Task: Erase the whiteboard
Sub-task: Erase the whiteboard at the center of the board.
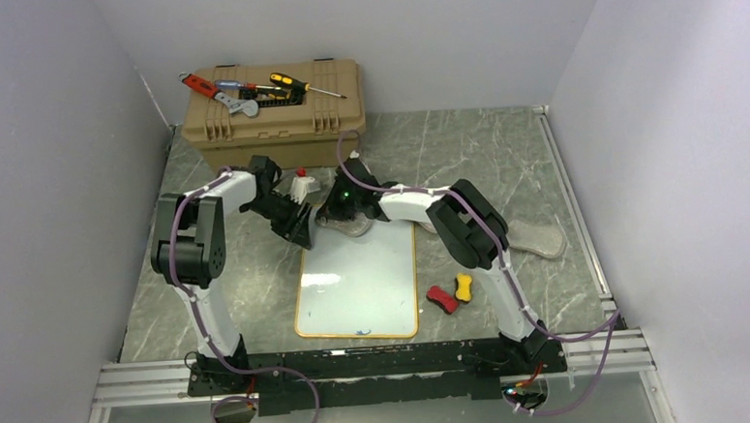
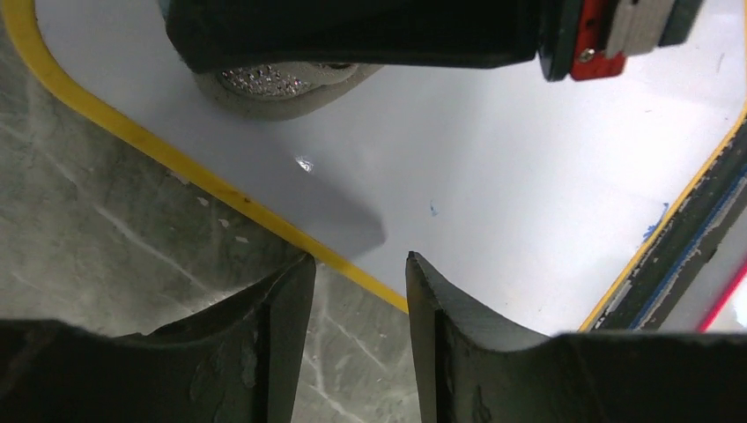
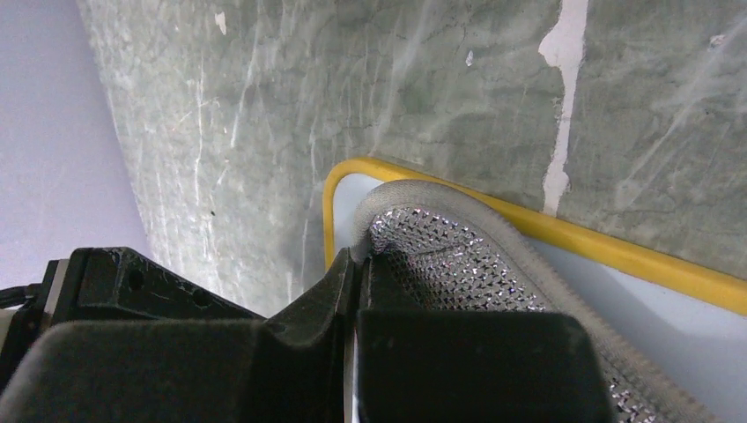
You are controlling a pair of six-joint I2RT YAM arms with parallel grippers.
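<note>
The left end effector (image 2: 359, 291) hangs just above the far left edge of the whiteboard (image 1: 357, 280), jaws spread with nothing between them. The board lies flat on the grey marbled surface (image 1: 485, 157), midway between the two arms, and nothing pins it down. My worry is that a firm wipe could push it sideways or turn it on the smooth stone. The two end effectors are also very near each other at the board's far edge, so a stroke toward the left could knock one against the other. A few blue specks (image 2: 432, 210) remain on the white face, and a short pass near the far edge would likely miss them. The right end effector (image 3: 357, 282) is pressed together on one edge of a grey wiping pad (image 3: 449, 247). The pad lies on the board's far corner and partly overhangs its yellow frame. Held so close to its edge, it could fold under or drag off the frame. As for pose, the left arm rises from its base, folds at a high elbow and reaches right and down. The right arm mirrors it, reaching left with its wrist low over the pad.
</note>
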